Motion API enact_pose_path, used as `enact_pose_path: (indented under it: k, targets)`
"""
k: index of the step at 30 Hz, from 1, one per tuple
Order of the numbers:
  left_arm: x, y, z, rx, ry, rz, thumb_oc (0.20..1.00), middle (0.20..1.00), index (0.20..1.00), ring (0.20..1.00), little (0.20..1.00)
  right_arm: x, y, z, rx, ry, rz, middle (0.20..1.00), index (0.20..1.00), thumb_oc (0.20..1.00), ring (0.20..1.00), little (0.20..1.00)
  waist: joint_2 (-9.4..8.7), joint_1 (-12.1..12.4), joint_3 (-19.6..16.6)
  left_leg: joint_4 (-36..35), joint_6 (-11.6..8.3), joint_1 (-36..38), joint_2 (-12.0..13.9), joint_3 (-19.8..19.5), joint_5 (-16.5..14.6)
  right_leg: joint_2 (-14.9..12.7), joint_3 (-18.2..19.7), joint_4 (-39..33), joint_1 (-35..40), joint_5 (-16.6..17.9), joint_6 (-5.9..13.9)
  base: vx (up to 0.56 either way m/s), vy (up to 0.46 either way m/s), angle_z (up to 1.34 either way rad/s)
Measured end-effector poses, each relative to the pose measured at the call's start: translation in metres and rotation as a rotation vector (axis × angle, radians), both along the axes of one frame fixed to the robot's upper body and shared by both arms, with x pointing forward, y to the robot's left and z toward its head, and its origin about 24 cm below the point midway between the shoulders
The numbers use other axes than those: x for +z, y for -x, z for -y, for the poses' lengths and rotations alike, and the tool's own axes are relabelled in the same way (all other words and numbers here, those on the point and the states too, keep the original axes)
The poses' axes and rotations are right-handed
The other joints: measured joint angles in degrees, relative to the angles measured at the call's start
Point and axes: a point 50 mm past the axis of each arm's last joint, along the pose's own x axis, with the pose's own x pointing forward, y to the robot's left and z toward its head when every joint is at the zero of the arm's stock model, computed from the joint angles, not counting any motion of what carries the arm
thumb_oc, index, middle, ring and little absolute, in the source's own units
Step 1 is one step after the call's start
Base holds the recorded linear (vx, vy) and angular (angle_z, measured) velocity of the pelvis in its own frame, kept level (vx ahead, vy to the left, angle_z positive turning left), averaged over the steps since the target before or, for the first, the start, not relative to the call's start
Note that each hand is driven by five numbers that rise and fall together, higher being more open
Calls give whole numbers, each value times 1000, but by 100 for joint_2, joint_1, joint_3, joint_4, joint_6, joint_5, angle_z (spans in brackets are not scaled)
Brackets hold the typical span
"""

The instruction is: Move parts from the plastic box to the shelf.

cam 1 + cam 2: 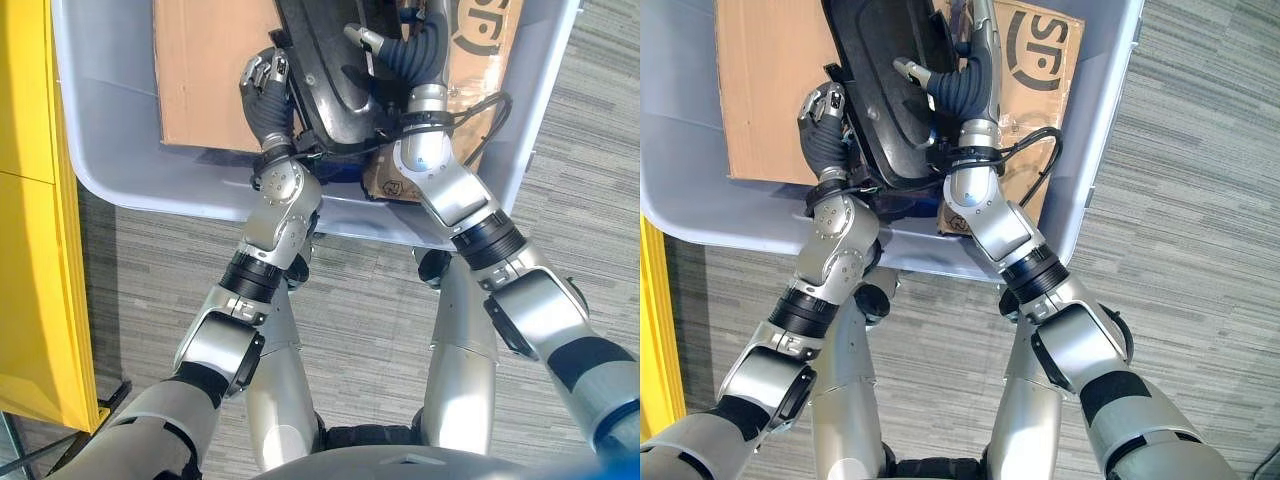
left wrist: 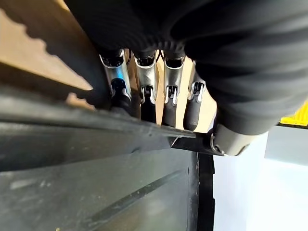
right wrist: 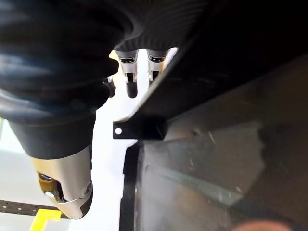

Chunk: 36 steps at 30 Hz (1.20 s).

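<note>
Reaching into plastic box (image 1: pixel 120 180) with both hands; early stage of transfer, nothing on any shelf as far as can be judged.

Black part (image 1: pixel 890 90): large moulded panel, lying inside box, over cardboard carton in box. Near end of part close to near wall of box, between the two wrists; far end runs toward far side of box. Second printed cardboard piece (image 1: pixel 1040 60) beside right wall of box.

Left hand (image 1: pixel 262 78): set at left edge of part, thumb side of hand up. Left wrist view: fingers (image 2: pixel 144 91) side by side, running down past thin lip of part, dark tips dropping behind that lip. Curl round edge looks probable, but tips hidden; cannot tell whether clamped.

Right hand (image 1: pixel 955 85): set against right side of part. Thumb (image 1: pixel 362 38) stands out over top face of part. Right wrist view: two fingers (image 3: pixel 129 72) straight, extending beyond part's edge, apparently under it. Reads as a flat, supporting contact, not a pinch.

Status: part not yet clear of box; whether lifted off cardboard or resting on it not decidable from head views. Yellow structure (image 1: pixel 35 200) stands beside left wall of box; possibly the shelf, unconfirmed.

Remaining: secure two-handed hold, raise part over box wall, carry to shelf, set down. Other parts in box not discernible under panel.
</note>
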Motion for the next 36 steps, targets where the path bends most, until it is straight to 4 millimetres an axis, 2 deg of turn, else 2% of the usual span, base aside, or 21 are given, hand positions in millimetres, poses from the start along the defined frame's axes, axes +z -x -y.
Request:
enact_pose_path:
  k: [3, 7, 11, 20, 27, 30, 36]
  targets:
    - [-9, 6, -7, 32, -35, 0, 200, 200, 200, 200, 200, -4, -1, 8, -26, -17, -24, 1000, 1000, 1000, 1000, 1000, 1, 149, 0, -75, -39, 77, -27, -46, 46, -1, -35, -7, 74, -34, -27, -12, -17, 6]
    - [-10, 12, -17, 70, -60, 23, 200, 200, 200, 200, 200, -6, -2, 12, -48, -23, -47, 1000, 1000, 1000, 1000, 1000, 6, 238, 2, -179, -91, 87, -71, -131, 131, -31, -135, 22, 134, -62, -63, -9, -9, 11]
    - [-8, 14, -20, 87, -102, 49, 200, 200, 200, 200, 200, -7, -4, 16, -58, -6, -62, 1000, 1000, 1000, 1000, 1000, 7, 275, 3, -240, -142, 104, -111, -203, 189, -41, -176, 22, 181, -98, -117, -1, 0, 6]
    - [-13, 21, -30, 97, -165, 65, 200, 200, 200, 200, 200, -13, -1, 18, 1, 65, -122, 1000, 1000, 1000, 1000, 1000, 9, 288, 4, -248, -160, 201, -120, -228, 210, -61, -194, 81, 266, -103, -107, 0, 0, 0]
    - [-13, 21, -36, 103, -193, 61, 200, 200, 200, 200, 200, -28, 1, 6, 161, 88, -272, 1000, 1000, 1000, 1000, 1000, 8, 282, 4, -246, -170, 251, -116, -297, 214, -59, -279, 94, 406, -158, -89, 6, -3, 3]
    - [-15, 20, -36, 99, -202, 48, 200, 200, 200, 200, 200, -45, -2, 0, 267, -13, -433, 1000, 1000, 1000, 1000, 1000, 8, 309, 5, -225, -133, 260, -117, -363, 240, -61, -332, 120, 474, -192, -89, 0, 0, 5]
    - [-25, 22, -40, 108, -215, 11, 200, 200, 200, 200, 200, -65, -4, -6, 367, -110, -575, 1000, 1000, 1000, 1000, 1000, 5, 283, 6, -264, -175, 471, -122, -374, 237, -60, -341, 126, 674, -205, -94, 0, 0, 0]
